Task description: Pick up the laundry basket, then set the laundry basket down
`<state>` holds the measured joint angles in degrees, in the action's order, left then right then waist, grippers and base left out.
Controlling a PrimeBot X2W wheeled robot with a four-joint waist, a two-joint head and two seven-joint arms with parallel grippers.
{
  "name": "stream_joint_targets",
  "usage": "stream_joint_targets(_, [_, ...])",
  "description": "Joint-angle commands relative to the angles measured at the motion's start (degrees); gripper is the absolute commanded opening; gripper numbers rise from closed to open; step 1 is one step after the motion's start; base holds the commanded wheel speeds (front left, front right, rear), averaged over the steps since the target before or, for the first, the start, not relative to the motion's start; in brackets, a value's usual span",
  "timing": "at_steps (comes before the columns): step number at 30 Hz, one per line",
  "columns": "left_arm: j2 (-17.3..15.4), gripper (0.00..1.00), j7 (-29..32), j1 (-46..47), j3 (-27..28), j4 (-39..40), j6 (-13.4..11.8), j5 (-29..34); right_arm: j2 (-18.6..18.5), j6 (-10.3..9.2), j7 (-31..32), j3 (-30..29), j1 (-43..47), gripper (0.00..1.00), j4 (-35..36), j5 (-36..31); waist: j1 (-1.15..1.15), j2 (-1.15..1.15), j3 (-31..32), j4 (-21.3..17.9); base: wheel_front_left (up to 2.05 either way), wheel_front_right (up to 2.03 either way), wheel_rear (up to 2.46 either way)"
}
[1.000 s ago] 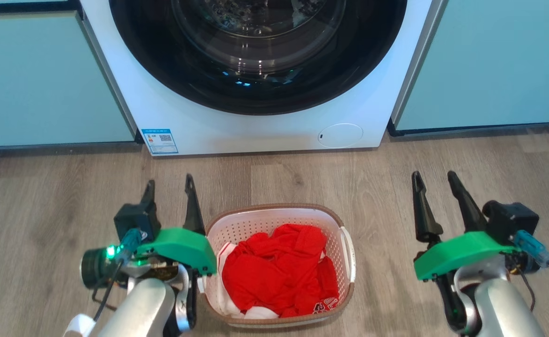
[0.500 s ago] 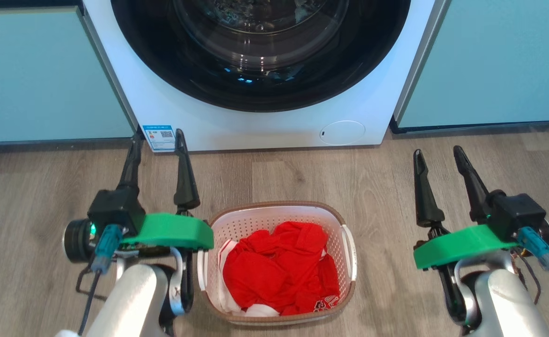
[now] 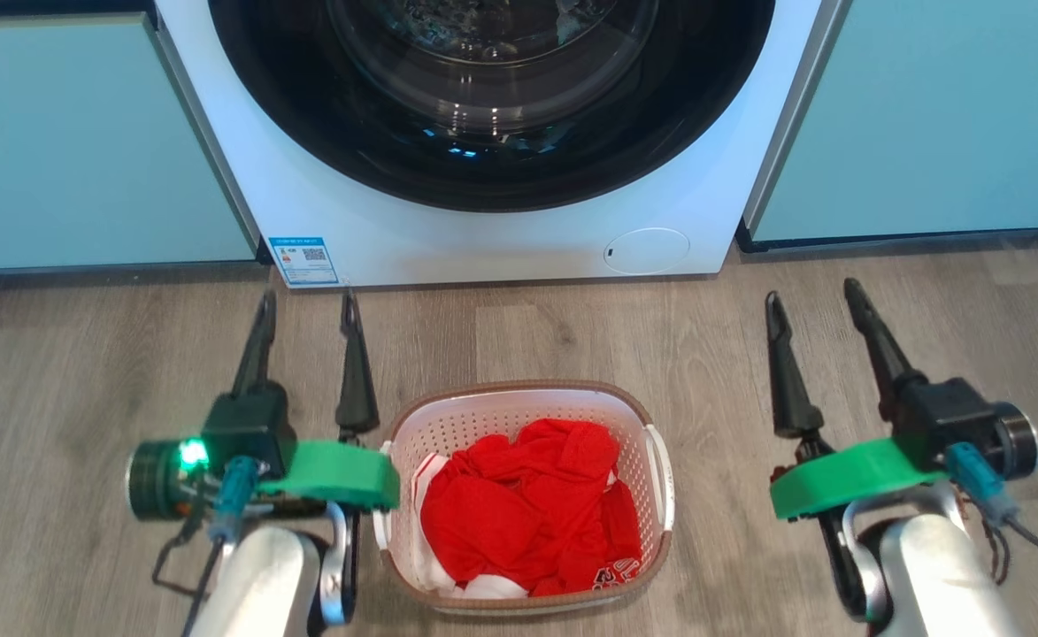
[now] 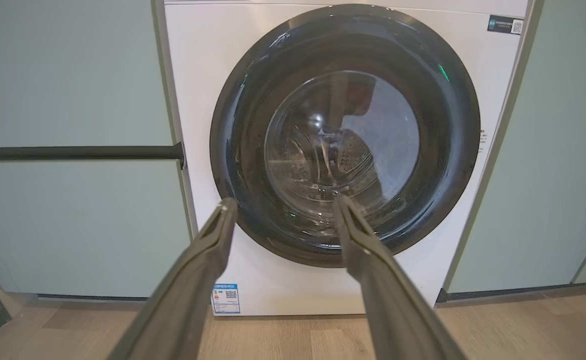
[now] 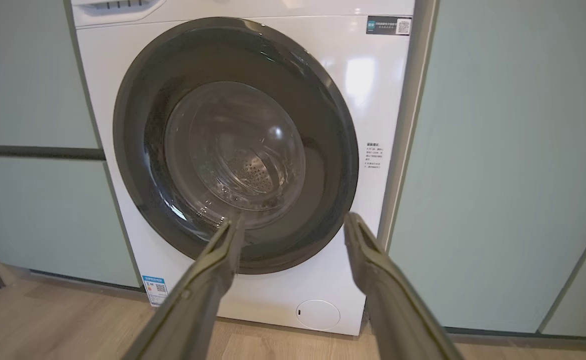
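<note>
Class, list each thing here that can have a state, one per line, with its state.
White perforated plastic laundry basket with brown rim: upright on the floor, ungrasped, holding red clothes.
White front-loading washing machine: round glass door shut.
Left claw: open, empty, beside the basket.
Right claw: open, empty, apart from the basket.

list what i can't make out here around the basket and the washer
Floor of the basket: head view, covered by the red clothes.
Basket handle on the robot's left: head view, partly behind the green mount of the left gripper.
Top of the washer: head view, cut off by the upper edge.
Print on the blue sticker: head view, too small to read.
Depth of the drum: wrist views, muddled by reflections on its glass.
</note>
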<state>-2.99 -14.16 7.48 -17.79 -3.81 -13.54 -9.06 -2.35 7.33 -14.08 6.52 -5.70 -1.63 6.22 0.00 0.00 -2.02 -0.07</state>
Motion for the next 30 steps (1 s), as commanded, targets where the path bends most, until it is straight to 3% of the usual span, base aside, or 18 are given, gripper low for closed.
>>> stream_joint_targets(1, [0.07, 1.00, -0.84, 1.02, 1.73, 0.60, 0.19, 0.96, -0.54, 0.16, -0.91, 1.74, -2.42, 1.00, 1.06, -1.85, 0.00, 0.00, -0.03, -0.02, 0.00, 0.00, 0.00])
stream_joint_targets(11, [0.10, 1.00, -0.84, -0.11, 2.81, -8.84, 2.44, -5.02, -0.53, 0.16, -0.92, 2.01, -2.04, 1.00, -5.93, -0.24, 0.00, 0.00, 0.02, -0.01, 0.00, 0.00, 0.00])
stream_joint_targets(30, [0.11, 1.00, -0.84, 1.01, 2.75, -10.61, 3.44, -5.49, -0.53, 0.16, -0.92, 2.47, -3.00, 1.00, -7.72, -0.17, 0.00, 0.00, -2.20, 0.05, 0.00, 0.00, 0.00])
